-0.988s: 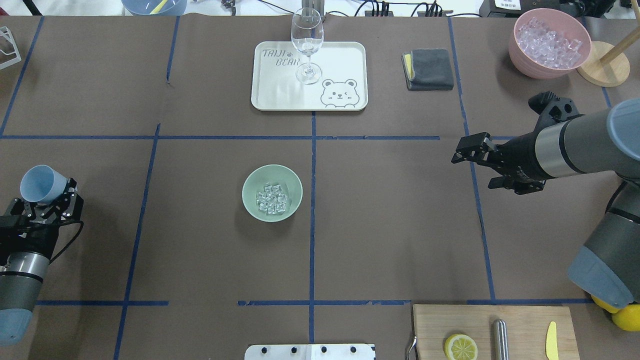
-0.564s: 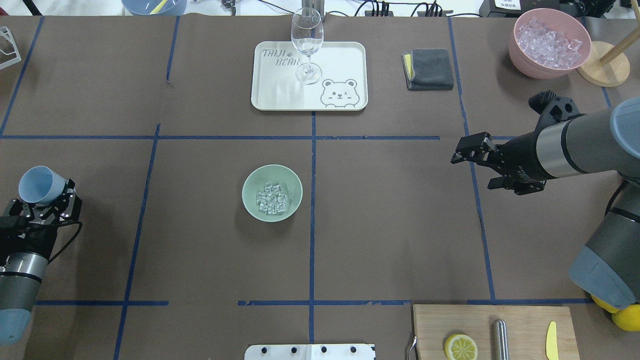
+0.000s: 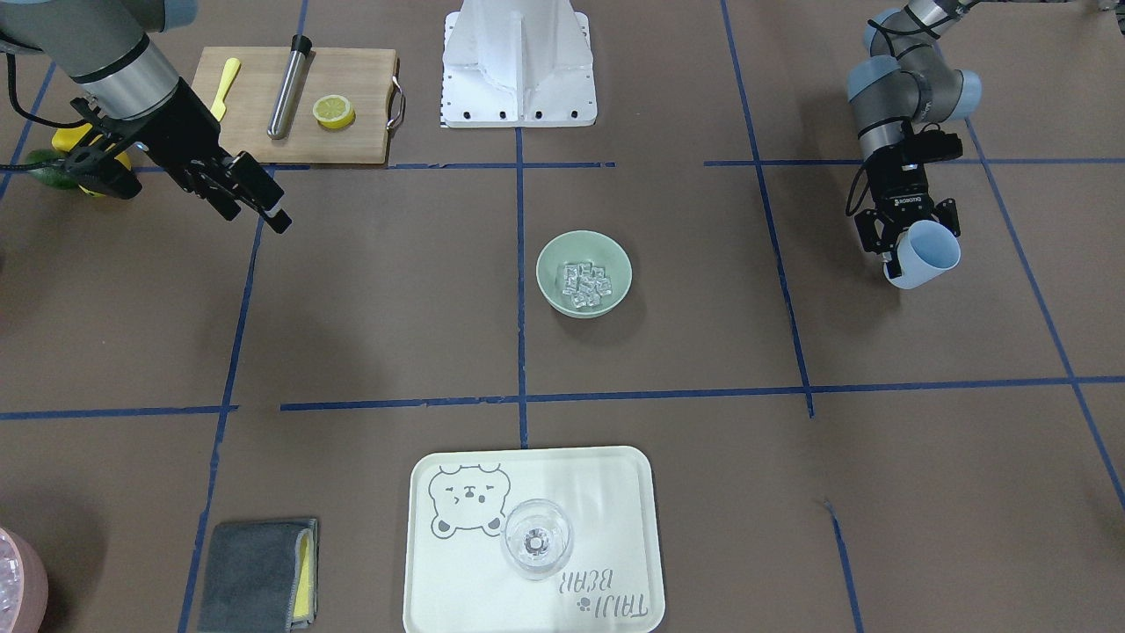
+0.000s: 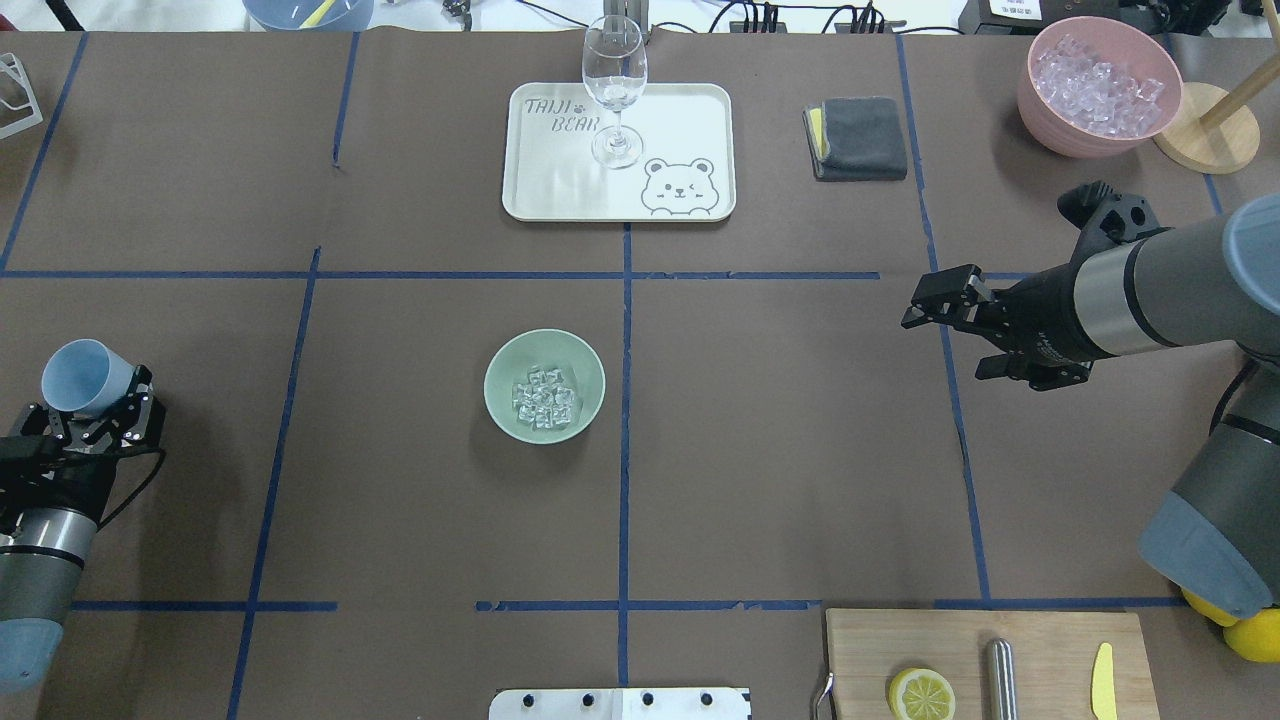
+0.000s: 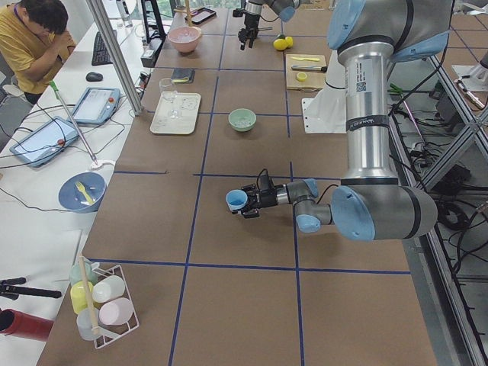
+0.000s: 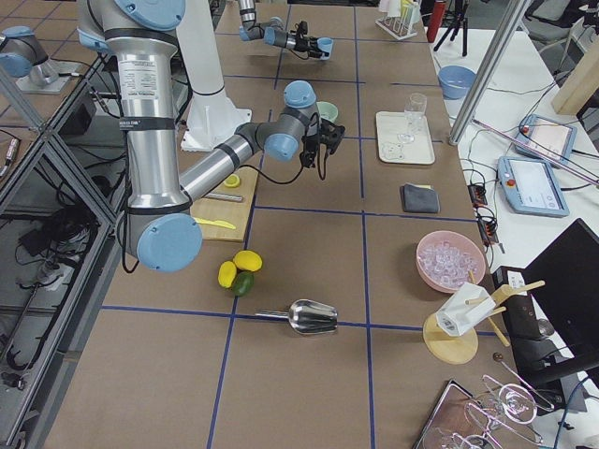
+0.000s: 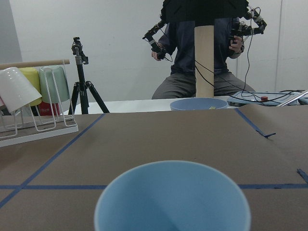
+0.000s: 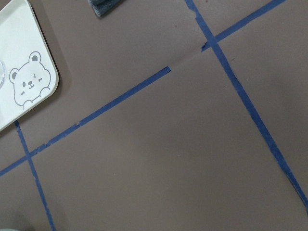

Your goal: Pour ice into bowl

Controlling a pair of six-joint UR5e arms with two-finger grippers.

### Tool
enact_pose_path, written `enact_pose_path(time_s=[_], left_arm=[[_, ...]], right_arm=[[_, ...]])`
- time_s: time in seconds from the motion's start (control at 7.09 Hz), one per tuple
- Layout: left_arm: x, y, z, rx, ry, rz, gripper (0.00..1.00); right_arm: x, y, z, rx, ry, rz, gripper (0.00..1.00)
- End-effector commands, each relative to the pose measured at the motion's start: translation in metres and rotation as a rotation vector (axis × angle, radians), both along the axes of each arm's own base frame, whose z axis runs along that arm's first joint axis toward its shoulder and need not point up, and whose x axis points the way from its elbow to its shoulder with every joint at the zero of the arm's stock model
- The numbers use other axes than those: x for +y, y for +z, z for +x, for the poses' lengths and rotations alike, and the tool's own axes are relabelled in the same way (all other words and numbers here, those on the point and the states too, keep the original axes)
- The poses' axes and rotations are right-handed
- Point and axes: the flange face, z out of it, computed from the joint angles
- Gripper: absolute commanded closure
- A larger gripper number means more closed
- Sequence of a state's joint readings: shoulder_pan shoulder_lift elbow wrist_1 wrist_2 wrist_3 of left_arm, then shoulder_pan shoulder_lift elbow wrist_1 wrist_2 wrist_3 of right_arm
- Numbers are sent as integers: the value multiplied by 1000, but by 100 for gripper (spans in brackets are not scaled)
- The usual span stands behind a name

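Closest to my base, on my right side, the cutting board (image 4: 1040, 640) carried a lemon half (image 4: 921, 694) and a yellow knife (image 4: 1102, 680). None of that belonged to this job, and I judged it was parked there to keep the middle free.

Out at my left edge, my left gripper (image 4: 92, 405) was clamped around the blue cup (image 4: 78, 372), well apart from the bowl. The cup's mouth pointed up. My wrist camera looked straight into it, and what showed of the inside was bare blue with no cube. I read that grip as a carrying hold on an emptied cup, drawn aside so nothing hung over the bowl.

My right gripper (image 4: 945, 320) hovered above the table on the other side, with its fingers spread and nothing between them. It looked like a waiting pose, clear of the pouring side.

Between the two arms, the bowl (image 4: 503, 368) sat upright just left of the centre tape line. The ice (image 4: 545, 398) lay heaped in its bottom, and I saw no cube on the paper around it. So I judged the pour as good as done.

Farther out, the tray (image 4: 560, 190) held the clear glass (image 4: 614, 85), standing upright. A folded grey cloth (image 4: 862, 138) lay to its right. At the far right corner the pink container (image 4: 1040, 115) was full of spare cubes, probably the stock the cup was filled from.
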State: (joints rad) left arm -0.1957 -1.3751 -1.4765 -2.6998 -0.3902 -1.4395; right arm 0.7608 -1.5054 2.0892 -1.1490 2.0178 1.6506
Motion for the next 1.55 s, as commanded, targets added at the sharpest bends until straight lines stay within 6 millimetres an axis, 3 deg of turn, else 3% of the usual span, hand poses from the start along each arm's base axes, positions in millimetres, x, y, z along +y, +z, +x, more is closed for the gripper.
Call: enact_pose_path(time_s=[0.0,0.14,0.28,0.42,0.56,0.85,0.99,1.27,1.41], left_arm=[[1,3,1,-13,6,-2,61],[1,4,2,-16,10,-5,43],[1,4,1,-23,13,-5,40],[1,4,2,-43,20,-4,6],[2,3,3,-39,38,-17,0],[4,-8,9,-6,111,-63,0],[7,-15,2,-32,151,-72,0],[20,-23,-41,-77,237,-111,0],[25,-15,-44,-122,307,-145,0]], right_arm=[[0,0,0,-3,-5,-2,0],[0,1,-1,0,-5,-4,0],[0,1,-1,0,-6,-4,0],[0,2,-2,1,-6,-5,0],[0,1,-1,-1,-7,-4,0],[1,-1,0,-4,-6,-1,0],[1,-2,0,-6,-5,-1,0],[0,-1,0,-5,-5,-2,0],[0,-1,0,-4,-6,-1,0]])
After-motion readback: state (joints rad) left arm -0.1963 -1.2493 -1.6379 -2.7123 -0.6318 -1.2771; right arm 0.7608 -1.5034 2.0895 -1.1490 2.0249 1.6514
